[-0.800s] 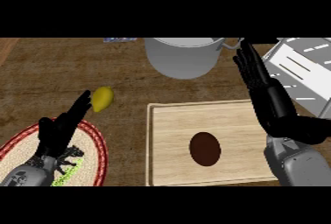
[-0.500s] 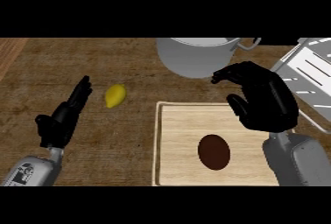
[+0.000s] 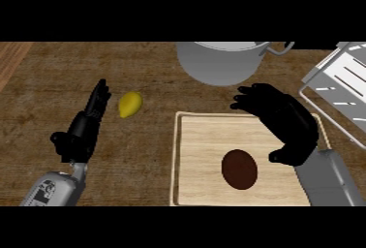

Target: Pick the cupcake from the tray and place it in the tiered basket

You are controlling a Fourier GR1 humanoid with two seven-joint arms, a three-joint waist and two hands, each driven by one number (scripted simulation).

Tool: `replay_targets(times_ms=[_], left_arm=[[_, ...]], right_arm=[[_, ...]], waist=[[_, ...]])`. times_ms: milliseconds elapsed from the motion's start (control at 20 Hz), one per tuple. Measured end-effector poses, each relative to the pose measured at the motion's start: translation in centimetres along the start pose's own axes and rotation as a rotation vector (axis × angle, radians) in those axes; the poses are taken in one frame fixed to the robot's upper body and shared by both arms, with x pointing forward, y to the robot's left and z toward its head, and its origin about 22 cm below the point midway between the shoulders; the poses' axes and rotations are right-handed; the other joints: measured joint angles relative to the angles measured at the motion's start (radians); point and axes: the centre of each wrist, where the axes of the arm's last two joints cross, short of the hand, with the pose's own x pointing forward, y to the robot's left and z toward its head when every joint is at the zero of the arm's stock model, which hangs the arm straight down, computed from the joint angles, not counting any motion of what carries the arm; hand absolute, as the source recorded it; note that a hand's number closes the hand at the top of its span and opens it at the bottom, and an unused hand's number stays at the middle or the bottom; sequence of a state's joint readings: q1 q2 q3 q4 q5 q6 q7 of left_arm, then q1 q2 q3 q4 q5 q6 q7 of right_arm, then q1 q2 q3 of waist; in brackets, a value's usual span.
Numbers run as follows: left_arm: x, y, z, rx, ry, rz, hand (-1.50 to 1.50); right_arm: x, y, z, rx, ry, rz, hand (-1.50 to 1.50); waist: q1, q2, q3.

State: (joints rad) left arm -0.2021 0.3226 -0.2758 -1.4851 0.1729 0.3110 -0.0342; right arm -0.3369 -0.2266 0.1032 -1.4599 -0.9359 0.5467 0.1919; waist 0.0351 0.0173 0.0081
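A dark brown cupcake (image 3: 238, 169) sits on the light wooden tray (image 3: 200, 160), near the tray's middle. My right hand (image 3: 281, 118) hovers over the tray's upper right part with its fingers curled downward and nothing in them; its thumb hangs just right of the cupcake. The white tiered basket (image 3: 342, 83) shows at the right edge. My left hand (image 3: 84, 128) rests at the left with straight fingers pointing up, holding nothing.
A grey pot (image 3: 218, 62) with a handle stands behind the tray. A yellow lemon (image 3: 129, 104) lies on the dark wooden counter, just right of my left hand's fingertips.
My right hand has gone from upright with straight fingers to bent down over the tray, fingers curled, nearer the cupcake. The woven mat at lower left is gone.
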Motion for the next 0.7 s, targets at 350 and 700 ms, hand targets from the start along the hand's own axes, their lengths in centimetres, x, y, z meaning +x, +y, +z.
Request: replay_targets(times_ms=[350,700], left_arm=[[0.5,-1.8,0.0,0.027,-0.013,0.002,0.00],[-0.1,-2.1,0.4,0.047,0.006,-0.004,0.00]], right_arm=[[9.7,-4.2,3.1,0.255,0.043,0.245,-1.50],[20.4,0.6,1.7,0.450,0.155,0.768,-1.50]], waist=[[-0.014,-0.006,-0.003],[-0.025,-0.016,-0.005]])
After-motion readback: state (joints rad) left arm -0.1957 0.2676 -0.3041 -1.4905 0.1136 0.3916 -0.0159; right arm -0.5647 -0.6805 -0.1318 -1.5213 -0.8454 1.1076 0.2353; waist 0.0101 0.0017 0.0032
